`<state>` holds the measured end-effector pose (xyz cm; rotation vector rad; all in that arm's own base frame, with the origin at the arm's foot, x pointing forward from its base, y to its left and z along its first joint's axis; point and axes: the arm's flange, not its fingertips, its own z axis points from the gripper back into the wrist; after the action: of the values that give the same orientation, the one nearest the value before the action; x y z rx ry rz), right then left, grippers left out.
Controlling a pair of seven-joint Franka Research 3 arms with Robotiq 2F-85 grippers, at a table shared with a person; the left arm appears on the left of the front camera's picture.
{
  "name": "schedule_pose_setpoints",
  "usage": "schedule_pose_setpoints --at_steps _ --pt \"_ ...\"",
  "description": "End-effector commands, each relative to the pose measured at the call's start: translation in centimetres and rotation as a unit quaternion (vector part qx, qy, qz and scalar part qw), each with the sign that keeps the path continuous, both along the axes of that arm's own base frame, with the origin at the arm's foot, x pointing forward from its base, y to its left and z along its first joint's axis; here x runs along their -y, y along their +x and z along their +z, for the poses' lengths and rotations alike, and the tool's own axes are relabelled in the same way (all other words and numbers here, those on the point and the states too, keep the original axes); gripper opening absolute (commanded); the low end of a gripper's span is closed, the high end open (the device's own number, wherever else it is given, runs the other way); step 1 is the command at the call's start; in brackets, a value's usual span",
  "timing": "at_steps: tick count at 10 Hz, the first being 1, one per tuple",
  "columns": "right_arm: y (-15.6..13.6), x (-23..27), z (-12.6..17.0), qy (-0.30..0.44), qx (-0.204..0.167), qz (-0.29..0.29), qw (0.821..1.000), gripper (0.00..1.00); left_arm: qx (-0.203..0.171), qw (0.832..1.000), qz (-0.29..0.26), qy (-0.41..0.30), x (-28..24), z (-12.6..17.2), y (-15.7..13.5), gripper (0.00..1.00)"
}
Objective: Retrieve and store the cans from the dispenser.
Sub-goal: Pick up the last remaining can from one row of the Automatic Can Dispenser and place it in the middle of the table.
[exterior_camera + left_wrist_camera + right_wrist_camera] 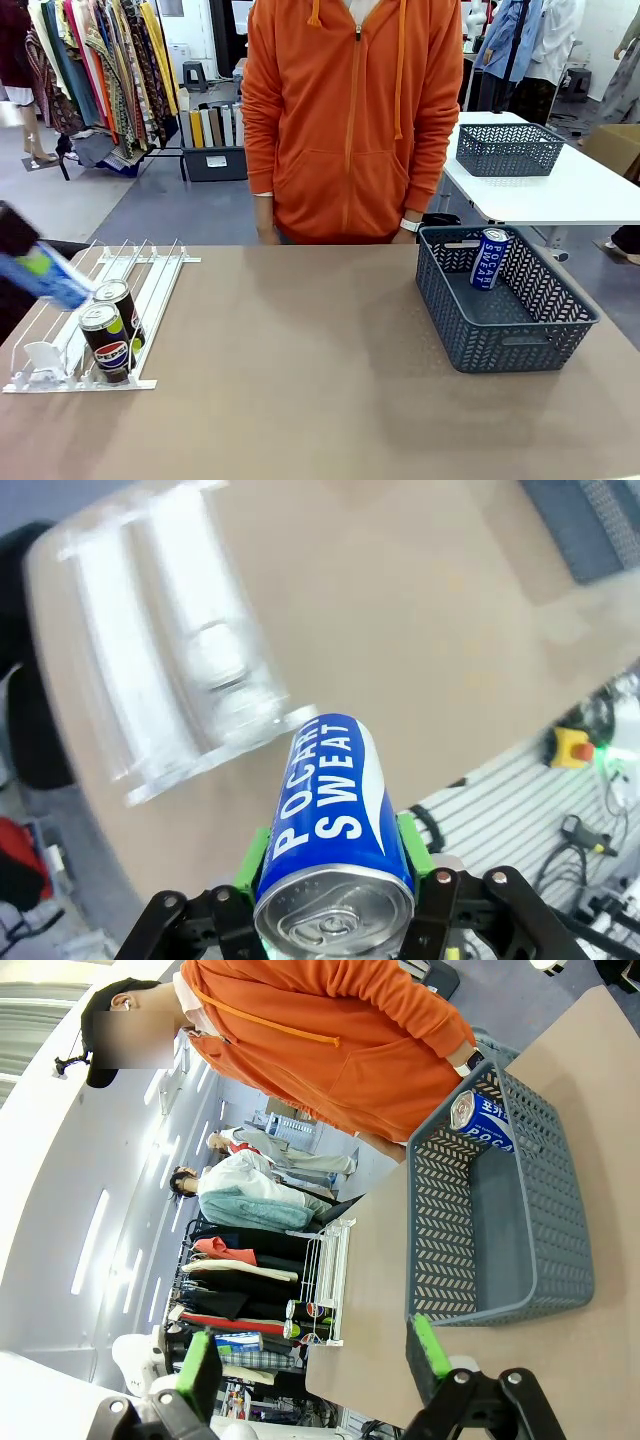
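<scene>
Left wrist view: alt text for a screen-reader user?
The left end effector grips a blue Pocari Sweat can between green pads, silver top toward the camera. Behind, blurred: the white dispenser on the tan table.

Tan table (pixel 300 380), white dispenser (pixel 160 285), grey basket (pixel 450 310)

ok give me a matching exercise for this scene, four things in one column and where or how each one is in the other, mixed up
1 black Pepsi cans
2 grey basket
3 left gripper
4 right gripper

a open, holding nothing
b shut on a blue can
c sitting in the dispenser
d contains the other blue can

Pairs: 1-c, 2-d, 3-b, 4-a
</scene>
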<state>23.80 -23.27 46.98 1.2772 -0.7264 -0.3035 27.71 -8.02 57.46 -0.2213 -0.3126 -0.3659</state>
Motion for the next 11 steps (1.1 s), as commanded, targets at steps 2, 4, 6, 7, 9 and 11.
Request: schedule_pose_setpoints --at_steps 2,4,6,7,9,11 --pt "0.3 0.1 0.3 0.002 0.019 -0.003 1.000 1.00 -0.048 0.993 -0.078 0.070 18.2 -2.2 7.2 0.00" --pt "0.3 0.1 0.3 0.002 0.019 -0.003 1.000 1.00 -0.066 0.981 -0.103 0.150 29.2 -8.2 9.0 0.00" --pt "0.3 0.1 0.3 0.002 0.019 -0.003 1.000 1.00 -0.034 0.977 -0.065 0.203 35.4 -13.9 10.0 0.00" --pt "0.3 0.1 0.3 0.002 0.019 -0.003 1.000 1.00 -0.044 0.972 -0.071 0.221 37.1 -16.4 10.6 0.00" --pt "0.3 0.1 0.3 0.002 0.019 -0.003 1.000 1.00 -0.075 0.968 -0.086 0.224 37.1 -18.2 11.2 0.00" --pt "0.3 0.1 0.3 0.002 0.019 -0.003 1.000 1.00 -0.102 0.970 -0.088 0.204 36.4 -18.2 11.7 0.00"
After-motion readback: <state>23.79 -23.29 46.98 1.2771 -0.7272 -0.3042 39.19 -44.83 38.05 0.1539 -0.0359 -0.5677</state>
